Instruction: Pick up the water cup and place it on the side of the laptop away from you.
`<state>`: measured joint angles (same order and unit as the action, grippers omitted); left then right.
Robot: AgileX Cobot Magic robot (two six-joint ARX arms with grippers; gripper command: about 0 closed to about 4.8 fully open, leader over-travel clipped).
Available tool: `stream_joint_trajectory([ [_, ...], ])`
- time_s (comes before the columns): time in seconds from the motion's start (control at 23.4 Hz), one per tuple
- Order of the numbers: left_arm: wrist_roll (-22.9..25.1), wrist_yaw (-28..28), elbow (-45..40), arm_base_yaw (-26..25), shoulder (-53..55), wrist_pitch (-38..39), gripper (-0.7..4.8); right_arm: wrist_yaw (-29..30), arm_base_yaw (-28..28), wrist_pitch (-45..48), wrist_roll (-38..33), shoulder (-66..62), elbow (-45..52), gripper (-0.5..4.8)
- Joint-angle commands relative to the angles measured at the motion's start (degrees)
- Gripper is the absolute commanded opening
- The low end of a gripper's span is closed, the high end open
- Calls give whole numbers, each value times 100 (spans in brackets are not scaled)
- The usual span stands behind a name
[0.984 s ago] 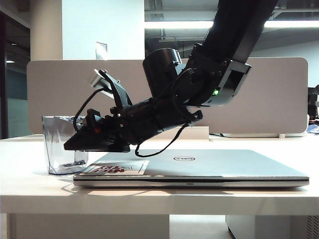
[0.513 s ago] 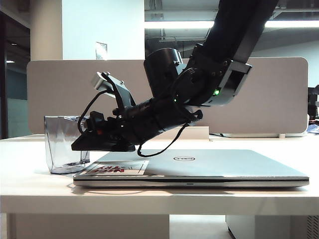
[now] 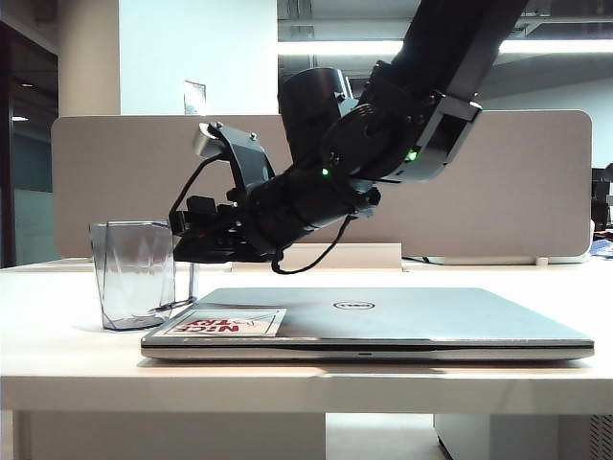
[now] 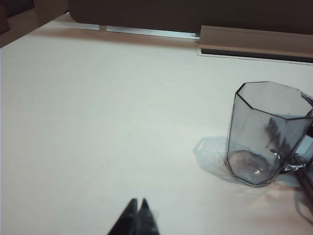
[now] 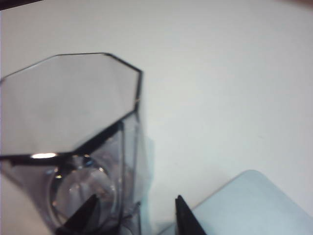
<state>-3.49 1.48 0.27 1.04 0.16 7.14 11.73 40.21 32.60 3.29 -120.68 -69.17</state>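
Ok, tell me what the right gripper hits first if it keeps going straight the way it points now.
Most likely the water cup. The right gripper is open, pointing toward the cup's wall from just above the laptop corner. One finger looks inside the cup's outline, but depth is unclear.

I see the clear faceted water cup [image 3: 136, 275] upright on the pale worktop [image 3: 57, 369], just beside the closed silver laptop's [image 3: 383, 324] left corner.

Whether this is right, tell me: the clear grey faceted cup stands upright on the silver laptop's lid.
Wrong: exterior view shows the clear grey faceted cup standing upright on the white table beside the silver laptop, right pincer at its rim.
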Motion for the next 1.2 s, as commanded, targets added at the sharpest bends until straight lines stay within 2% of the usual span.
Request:
stream_joint_trajectory([
  [0.04,0,-24,17,4,7,-39,-5,-457,0,70,4,39,-35,210],
  [0.3,0,-24,17,4,7,-39,-5,-564,7,116,-2,39,-35,209],
  [0.34,0,-24,17,4,7,-39,-5,-562,11,170,-2,39,-35,191],
  [0.43,0,-24,17,4,7,-39,-5,-527,48,216,-4,39,-35,99],
  [0.64,0,-24,17,4,7,-42,-5,-527,251,236,-4,37,-35,88],
  [0.98,0,-22,17,4,7,-42,-5,-525,267,195,-28,37,-33,78],
  [1.03,0,-24,17,4,7,-42,-5,-525,273,195,-28,37,-33,65],
  [1.07,0,-24,17,4,7,-42,-5,-527,297,199,-26,37,-33,24],
  [1.2,0,-24,17,4,7,-39,-5,-525,321,195,-26,37,-33,7],
])
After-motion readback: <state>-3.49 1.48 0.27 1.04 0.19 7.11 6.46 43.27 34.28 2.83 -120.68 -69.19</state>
